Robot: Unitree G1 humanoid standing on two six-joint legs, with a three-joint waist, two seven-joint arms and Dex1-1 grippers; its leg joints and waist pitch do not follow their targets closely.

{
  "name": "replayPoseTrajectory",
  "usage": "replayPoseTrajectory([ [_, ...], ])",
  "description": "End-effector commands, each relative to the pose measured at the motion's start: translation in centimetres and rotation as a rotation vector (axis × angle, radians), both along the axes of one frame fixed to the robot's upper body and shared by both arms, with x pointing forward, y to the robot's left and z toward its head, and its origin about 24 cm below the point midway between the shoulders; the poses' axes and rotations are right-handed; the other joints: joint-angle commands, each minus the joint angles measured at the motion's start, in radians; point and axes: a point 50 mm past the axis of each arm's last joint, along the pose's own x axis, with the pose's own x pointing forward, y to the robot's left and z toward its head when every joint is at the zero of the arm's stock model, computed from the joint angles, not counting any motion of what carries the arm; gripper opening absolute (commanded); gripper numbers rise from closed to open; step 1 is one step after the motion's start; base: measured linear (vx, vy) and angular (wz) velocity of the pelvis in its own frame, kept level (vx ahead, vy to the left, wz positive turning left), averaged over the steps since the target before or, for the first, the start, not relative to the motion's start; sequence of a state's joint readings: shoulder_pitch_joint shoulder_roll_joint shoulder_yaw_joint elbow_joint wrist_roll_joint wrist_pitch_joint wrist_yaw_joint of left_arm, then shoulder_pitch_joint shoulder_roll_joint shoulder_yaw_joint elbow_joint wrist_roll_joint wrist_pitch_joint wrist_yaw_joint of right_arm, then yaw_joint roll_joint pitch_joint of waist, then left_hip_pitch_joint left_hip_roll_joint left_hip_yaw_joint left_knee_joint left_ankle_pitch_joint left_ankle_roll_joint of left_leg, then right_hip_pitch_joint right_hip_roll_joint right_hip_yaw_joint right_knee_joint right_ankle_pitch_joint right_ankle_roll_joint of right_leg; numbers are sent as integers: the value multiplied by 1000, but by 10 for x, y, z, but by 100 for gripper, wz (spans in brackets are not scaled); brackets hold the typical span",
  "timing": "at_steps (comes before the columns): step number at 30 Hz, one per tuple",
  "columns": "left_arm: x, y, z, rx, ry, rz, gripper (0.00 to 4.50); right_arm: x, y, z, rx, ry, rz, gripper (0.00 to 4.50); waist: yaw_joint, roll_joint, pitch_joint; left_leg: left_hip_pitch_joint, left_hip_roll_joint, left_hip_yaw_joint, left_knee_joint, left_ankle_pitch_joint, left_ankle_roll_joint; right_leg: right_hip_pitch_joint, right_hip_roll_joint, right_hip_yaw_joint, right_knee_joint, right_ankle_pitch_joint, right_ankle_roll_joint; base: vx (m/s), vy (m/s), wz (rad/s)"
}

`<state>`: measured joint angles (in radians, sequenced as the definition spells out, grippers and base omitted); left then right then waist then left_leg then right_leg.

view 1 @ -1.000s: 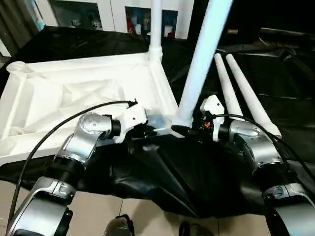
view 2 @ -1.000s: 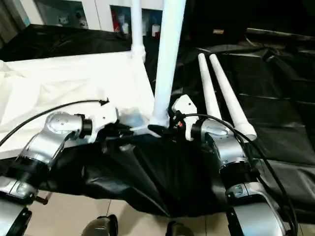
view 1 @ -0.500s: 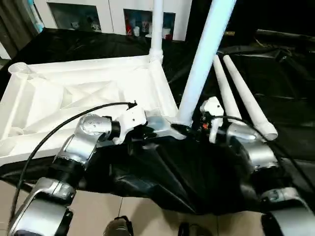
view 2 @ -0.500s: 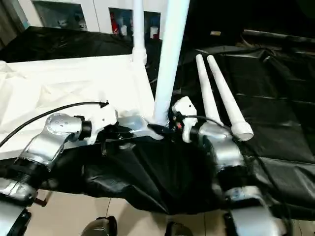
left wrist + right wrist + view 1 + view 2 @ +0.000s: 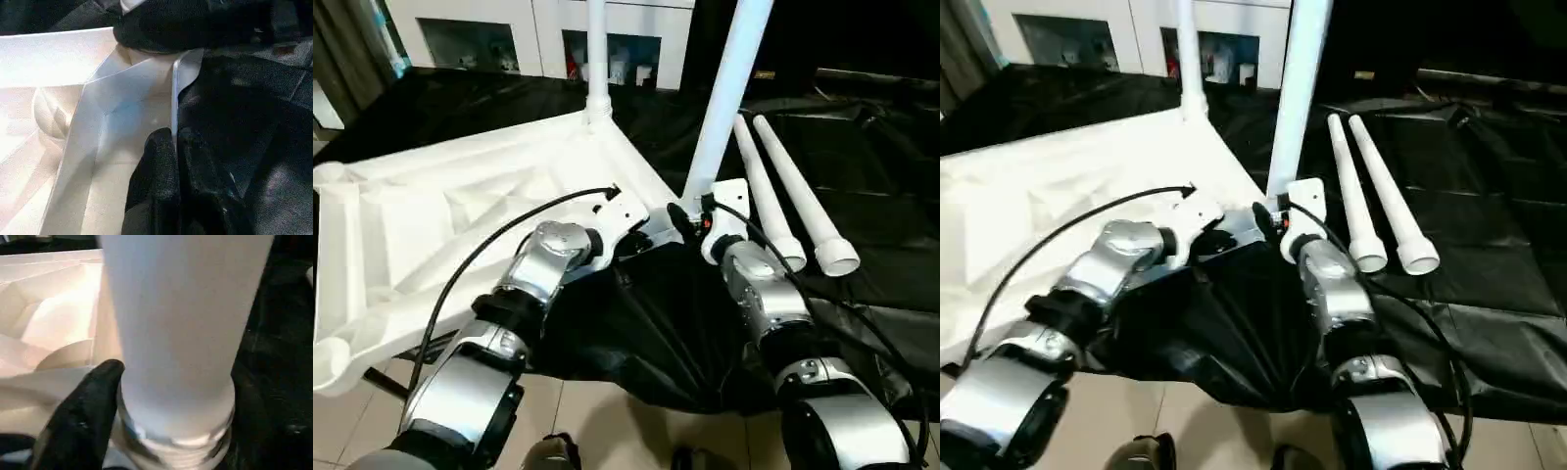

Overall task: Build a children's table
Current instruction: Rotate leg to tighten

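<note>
Clamped together on the near-right rim of the upturned table top (image 5: 460, 206), the left gripper (image 5: 175, 147) pinched that white edge. Beside it the right gripper (image 5: 690, 217) stood spread around the base of an upright leg (image 5: 724, 88) at that corner. Another leg (image 5: 597, 54) stood at the far corner. Two loose legs (image 5: 783, 186) lay on the black sheet (image 5: 871, 176) to the right.

Bright light from above glares off the white tabletop (image 5: 1058, 186), while both close wrist views are soft and blurred.
</note>
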<state>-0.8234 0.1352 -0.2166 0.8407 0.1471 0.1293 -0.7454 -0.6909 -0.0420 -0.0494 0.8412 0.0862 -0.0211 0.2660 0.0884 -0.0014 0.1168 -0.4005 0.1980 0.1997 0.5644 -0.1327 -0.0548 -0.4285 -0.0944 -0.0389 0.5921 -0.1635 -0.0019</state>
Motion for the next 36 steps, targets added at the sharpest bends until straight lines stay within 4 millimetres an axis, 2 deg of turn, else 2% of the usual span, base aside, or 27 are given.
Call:
replayPoseTrajectory([
  [1, 3, -11, 12, -74, -65, 2, 0, -12, 31, -11, 34, 42, 190, 362, -1, -4, -74, 31, 18, -21, -72, -396, 14, 37, -44, 22, -91, -426, -137, 0, 0, 0],
  [4, 1, -7, 12, -77, -59, -33, 0, -11, 25, -8, 35, 24, 217, 374, 0, -7, -75, 28, 19, -20, -71, -380, 25, 40, -44, 22, -88, -400, -151, 0, 0, 0],
  [6, -4, 5, 9, -74, -47, -102, 0, -13, 11, 1, 13, -22, 344, 374, 0, -9, -75, 25, 18, -19, -70, -370, 35, 44, -44, 22, -88, -390, -156, 0, 0, 0],
  [9, -8, 12, 8, -81, -44, -161, 0, -15, -1, 3, -42, -36, 402, 374, 3, -14, -79, 19, 20, -17, -67, -325, 53, 49, -45, 24, -80, -343, -169, 0, 0, 0],
  [12, -15, 21, 6, -92, -9, -230, 0, -17, -14, 7, -97, -51, 461, 374, 5, -13, -79, 24, 23, -12, -63, -304, 58, 43, -46, 24, -79, -340, -188, 0, 0, 0],
  [13, -18, 23, 5, -93, -4, -252, 0, -18, -19, 9, -104, -55, 485, 374, 6, -13, -82, 20, 24, -12, -61, -279, 64, 48, -46, 23, -73, -309, -197, 0, 0, 0],
  [17, -26, 32, 6, -120, 23, -334, 0, -23, -31, 17, -114, -63, 589, 374, 12, -9, -85, 19, 28, -6, -55, -222, 89, 47, -39, 21, -57, -191, -239, 0, 0, 0],
  [20, -31, 38, 6, -110, 29, -379, 0, -28, -37, 18, -150, -52, 668, 374, 17, -9, -86, 21, 31, -4, -52, -203, 102, 47, -36, 20, -49, -138, -260, 0, 0, 0],
  [27, -33, 48, 6, -80, 39, -394, 0, -31, -42, 18, -164, -27, 729, 374, 21, -12, -84, 21, 30, -1, -52, -221, 95, 47, -39, 24, -50, -165, -252, 0, 0, 0],
  [29, -34, 49, 6, -80, 40, -395, 0, -32, -42, 18, -167, -23, 736, 348, 21, -14, -82, 22, 30, -2, -54, -242, 83, 46, -42, 25, -56, -220, -236, 0, 0, 0],
  [31, -34, 50, 6, -80, 41, -396, 0, -33, -42, 17, -169, -18, 748, 331, 20, -15, -82, 22, 30, -2, -55, -243, 76, 45, -42, 25, -57, -236, -226, 0, 0, 0],
  [36, -34, 50, 6, -85, 38, -393, 0, -34, -39, 16, -140, -17, 756, 286, 20, -14, -84, 22, 30, -2, -53, -224, 81, 46, -40, 25, -52, -199, -234, 0, 0, 0],
])
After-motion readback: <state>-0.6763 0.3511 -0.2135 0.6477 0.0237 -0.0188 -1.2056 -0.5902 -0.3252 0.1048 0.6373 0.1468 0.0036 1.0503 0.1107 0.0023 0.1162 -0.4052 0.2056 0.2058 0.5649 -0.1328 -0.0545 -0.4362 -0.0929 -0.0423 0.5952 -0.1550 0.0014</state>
